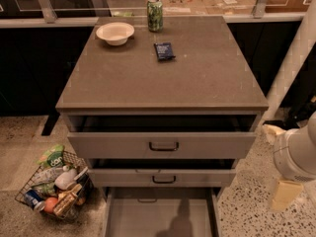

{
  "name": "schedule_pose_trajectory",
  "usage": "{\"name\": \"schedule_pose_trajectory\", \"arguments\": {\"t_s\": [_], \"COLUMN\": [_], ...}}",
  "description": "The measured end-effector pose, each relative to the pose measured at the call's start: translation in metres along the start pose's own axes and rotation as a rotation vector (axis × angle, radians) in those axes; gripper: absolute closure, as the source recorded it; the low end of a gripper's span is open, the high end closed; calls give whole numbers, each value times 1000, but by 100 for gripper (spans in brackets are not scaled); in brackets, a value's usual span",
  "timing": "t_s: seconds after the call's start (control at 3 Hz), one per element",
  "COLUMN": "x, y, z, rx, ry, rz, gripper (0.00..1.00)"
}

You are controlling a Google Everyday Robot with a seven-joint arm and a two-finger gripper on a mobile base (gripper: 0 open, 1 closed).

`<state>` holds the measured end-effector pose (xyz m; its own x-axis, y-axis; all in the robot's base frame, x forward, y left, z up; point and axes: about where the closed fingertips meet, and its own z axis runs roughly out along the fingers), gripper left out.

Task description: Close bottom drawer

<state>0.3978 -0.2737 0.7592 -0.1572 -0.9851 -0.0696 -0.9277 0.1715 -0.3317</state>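
Bottom drawer [160, 215]: lowest on the grey cabinet [163, 83], bottom centre of the frame, pulled well out with its plain grey tray showing.
Drawer edges: side walls run down to the lower border; the front and handle are cut off below it.
Drawers above: the middle drawer [163, 177] and the top drawer [163, 144] each stand slightly proud, with a dark gap over each.
Room left: a wire basket [29, 194] of groceries sits on the speckled floor [247, 206] near the cabinet's lower left corner.
Room right: bare floor lies between the tray's right wall and the arm.
Gripper [284, 184]: at the right edge, low, level with the middle drawer, well apart from the tray.
Arm pose: a rounded white body with pale tan parts above and below it, cut by the right border.
Grip: whether it is spread or pressed together does not show.
Cabinet top: a bowl [115, 32], a green can [155, 14] and a dark packet [164, 51] sit toward the far edge.
Tray floor: a dim shadow, hard to read.
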Motion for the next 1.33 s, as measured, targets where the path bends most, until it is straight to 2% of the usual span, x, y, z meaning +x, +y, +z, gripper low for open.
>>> {"name": "schedule_pose_trajectory", "arguments": {"t_s": [0.33,0.67,1.0,1.33], "x": [10,19,26,29], "y": [17,46,84,109], "z": [42,74,110,128], "rx": [5,-12,-85,-167], "ry": [20,31,14,24], "rz": [-74,-136,-165,-151], "gripper": [0,0,0,0]}}
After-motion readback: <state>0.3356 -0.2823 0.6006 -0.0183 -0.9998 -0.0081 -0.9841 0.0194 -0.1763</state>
